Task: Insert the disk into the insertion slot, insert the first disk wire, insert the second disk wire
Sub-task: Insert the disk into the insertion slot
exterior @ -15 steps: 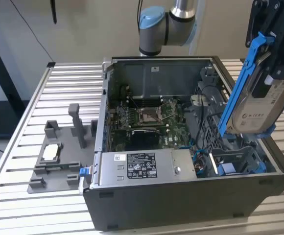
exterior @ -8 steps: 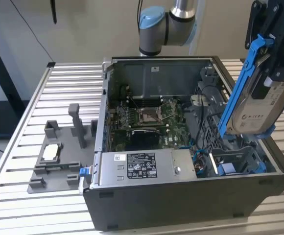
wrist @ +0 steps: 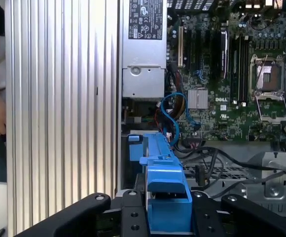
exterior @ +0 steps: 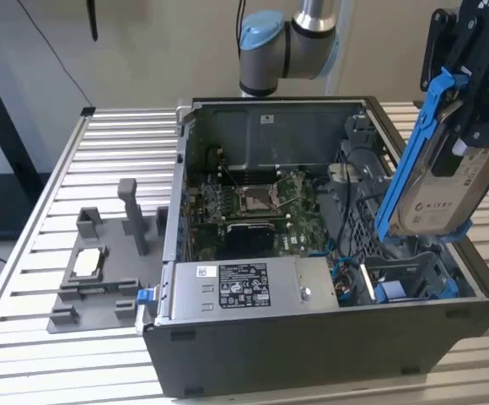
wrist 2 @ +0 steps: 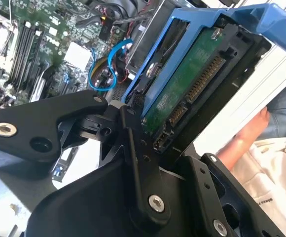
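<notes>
In the exterior view my gripper (exterior: pixel 464 101) hangs above the right front corner of the open computer case (exterior: pixel 312 337), shut on the disk (exterior: pixel 438 181). The disk is silver-grey with a white label, clipped in a bright blue frame (exterior: pixel 409 152), and it is tilted steeply in the air. Just below its lower end is the insertion slot (exterior: pixel 406 272), a dark grey bay. The second wrist view shows the disk's green circuit side (wrist 2: pixel 192 84) between black fingers (wrist 2: pixel 133 133). In the first wrist view the blue frame (wrist: pixel 163 190) points down at the case. A blue wire (wrist: pixel 175 111) lies loose near the bay.
A grey labelled power-supply box (exterior: pixel 244 287) lies along the case front, with the motherboard (exterior: pixel 253 202) behind it. A grey fixture (exterior: pixel 101 270) stands on the slatted table (exterior: pixel 51 371) at the exterior view's left. A person's hand (wrist 2: pixel 246 138) is near the table edge.
</notes>
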`<state>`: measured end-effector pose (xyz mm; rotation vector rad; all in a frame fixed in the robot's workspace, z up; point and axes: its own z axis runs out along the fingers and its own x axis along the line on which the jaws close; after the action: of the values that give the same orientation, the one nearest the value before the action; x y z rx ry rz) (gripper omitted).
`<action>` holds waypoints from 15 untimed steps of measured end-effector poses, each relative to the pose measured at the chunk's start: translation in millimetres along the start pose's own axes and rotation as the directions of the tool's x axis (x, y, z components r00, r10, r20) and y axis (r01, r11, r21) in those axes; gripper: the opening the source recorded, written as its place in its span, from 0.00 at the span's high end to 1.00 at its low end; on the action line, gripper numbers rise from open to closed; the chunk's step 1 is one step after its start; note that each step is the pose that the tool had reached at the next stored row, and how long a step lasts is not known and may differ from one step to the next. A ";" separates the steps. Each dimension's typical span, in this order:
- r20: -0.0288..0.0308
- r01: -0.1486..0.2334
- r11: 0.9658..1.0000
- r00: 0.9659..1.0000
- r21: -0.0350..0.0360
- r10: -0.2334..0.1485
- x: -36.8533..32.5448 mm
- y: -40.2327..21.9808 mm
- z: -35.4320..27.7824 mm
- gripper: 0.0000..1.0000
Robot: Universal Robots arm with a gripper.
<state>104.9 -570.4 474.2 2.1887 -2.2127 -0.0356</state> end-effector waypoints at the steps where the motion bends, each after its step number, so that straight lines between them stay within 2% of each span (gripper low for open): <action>1: 0.000 0.000 1.000 1.000 0.000 0.000 0.0 -0.2 1.0 0.67; 15: 0.000 0.006 1.000 1.000 0.000 -0.006 4.5 -3.7 10.8 0.67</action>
<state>108.1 -575.0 463.3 2.1951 -2.2064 -0.0357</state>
